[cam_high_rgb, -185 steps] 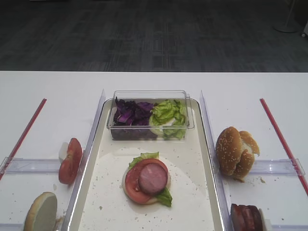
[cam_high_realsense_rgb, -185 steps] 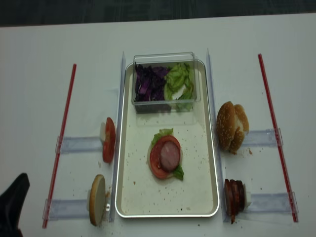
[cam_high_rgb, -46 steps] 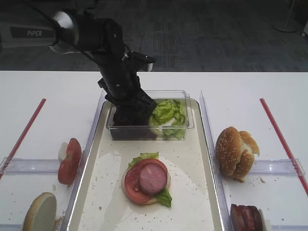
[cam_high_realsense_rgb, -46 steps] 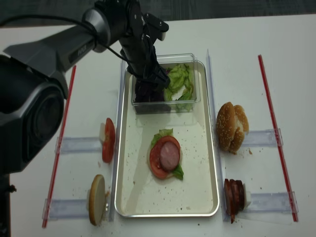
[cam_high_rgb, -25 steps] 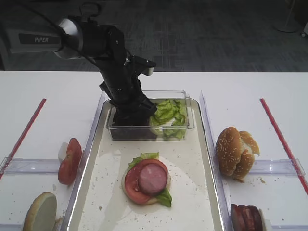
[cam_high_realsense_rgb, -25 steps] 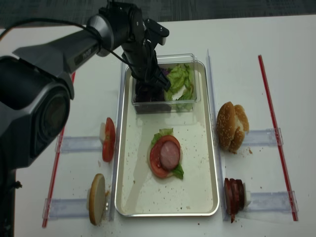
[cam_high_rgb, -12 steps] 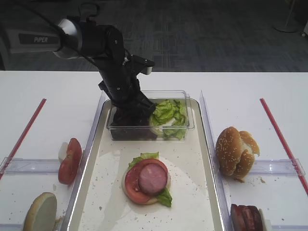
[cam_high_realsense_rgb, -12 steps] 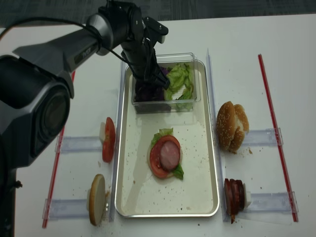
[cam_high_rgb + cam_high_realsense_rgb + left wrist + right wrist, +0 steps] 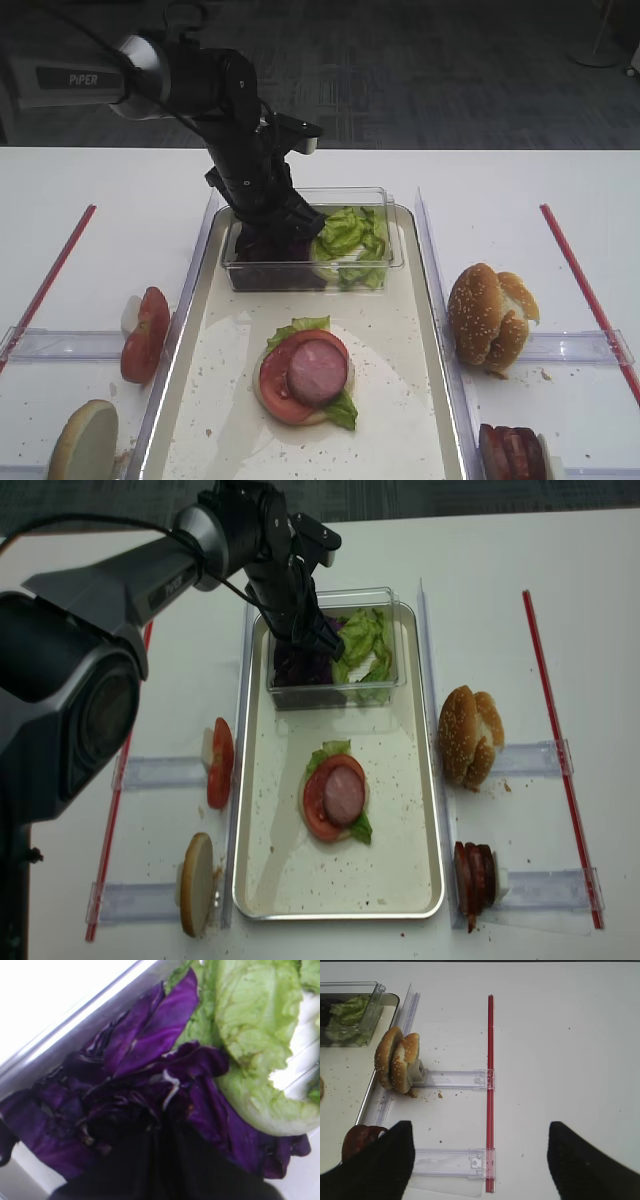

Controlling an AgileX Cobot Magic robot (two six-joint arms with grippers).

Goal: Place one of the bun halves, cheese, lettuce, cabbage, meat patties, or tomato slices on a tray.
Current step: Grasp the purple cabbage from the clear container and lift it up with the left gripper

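Left end effector is down in the clear tub at the tray's 12 o'clock, pinched tight on the cabbage. Lettuce sits at its 3 o'clock. Right end effector: spread wide.

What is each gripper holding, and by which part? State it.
The left gripper is shut on the cabbage, pinching strips near the clump's middle inside the clear tub. The right gripper is open, holding nothing.
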